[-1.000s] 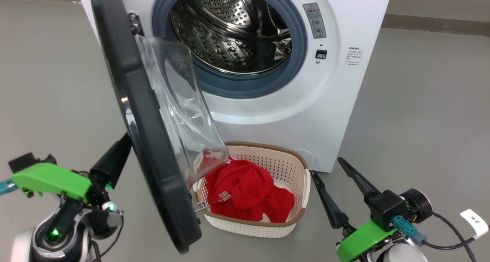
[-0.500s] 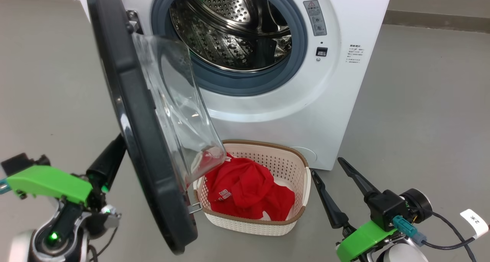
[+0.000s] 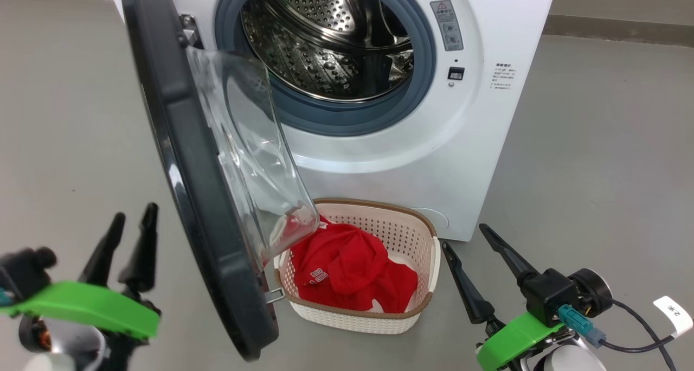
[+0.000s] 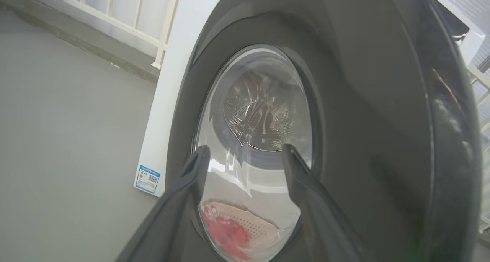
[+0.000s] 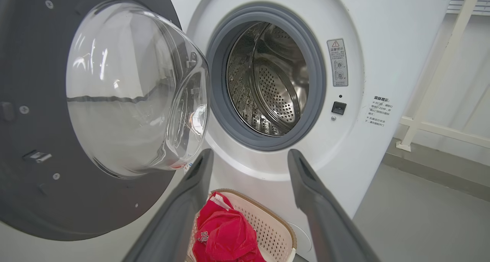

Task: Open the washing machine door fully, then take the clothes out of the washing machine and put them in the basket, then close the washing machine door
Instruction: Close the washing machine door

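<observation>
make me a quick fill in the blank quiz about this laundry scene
1. The clothes in the basket are ____.
2. The door of the washing machine stands ____.
3. Its steel drum looks ____ of laundry.
4. The basket sits on the floor in ____ of the washing machine.

Missing words: red; open; empty; front

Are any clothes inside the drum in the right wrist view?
No, the drum shows bare perforated steel, and the red clothes lie in the basket below it.
</observation>
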Tool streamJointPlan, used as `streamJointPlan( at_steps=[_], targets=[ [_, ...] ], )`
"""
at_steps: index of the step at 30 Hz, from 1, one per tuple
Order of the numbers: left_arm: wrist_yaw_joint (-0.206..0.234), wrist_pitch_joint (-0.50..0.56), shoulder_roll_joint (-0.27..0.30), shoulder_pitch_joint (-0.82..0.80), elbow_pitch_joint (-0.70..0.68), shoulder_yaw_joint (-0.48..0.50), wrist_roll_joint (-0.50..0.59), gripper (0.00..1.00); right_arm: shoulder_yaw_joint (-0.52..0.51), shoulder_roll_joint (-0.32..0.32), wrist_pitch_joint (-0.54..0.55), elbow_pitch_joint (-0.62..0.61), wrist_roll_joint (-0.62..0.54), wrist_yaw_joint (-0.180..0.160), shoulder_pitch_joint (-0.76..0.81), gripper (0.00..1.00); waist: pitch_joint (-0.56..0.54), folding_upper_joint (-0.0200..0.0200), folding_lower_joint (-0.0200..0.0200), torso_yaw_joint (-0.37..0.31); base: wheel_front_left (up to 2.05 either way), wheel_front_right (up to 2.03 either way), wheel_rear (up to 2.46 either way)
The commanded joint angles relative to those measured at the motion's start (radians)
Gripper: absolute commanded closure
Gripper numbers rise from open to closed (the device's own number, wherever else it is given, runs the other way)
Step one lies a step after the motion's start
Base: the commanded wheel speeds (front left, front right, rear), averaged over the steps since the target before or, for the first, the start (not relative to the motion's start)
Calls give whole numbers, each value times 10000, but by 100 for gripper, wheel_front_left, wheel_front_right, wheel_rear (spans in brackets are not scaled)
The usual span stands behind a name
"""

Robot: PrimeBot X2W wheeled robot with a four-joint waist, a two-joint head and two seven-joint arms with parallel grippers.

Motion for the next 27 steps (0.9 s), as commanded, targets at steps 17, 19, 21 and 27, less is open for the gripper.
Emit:
streamJointPlan(
  at_steps=[17,19,21,27],
  targets=[
    [263,-3316,627,642,445,-251,4223,0,181,30,-65,-299,213,63,-365,0,110,0,0,-235,0,0,0],
    [282,-3324,510,735,324,-114,4416,0,202,30,-65,-294,245,63,-350,0,104,0,0,-263,0,0,0],
    [336,-3327,308,902,174,81,4543,0,222,30,-65,-296,278,63,-354,0,108,0,0,-290,0,0,0],
    [380,-3330,-319,1588,-414,487,5065,0,195,30,-65,-311,296,63,-349,0,141,0,0,-301,0,0,0]
  ],
)
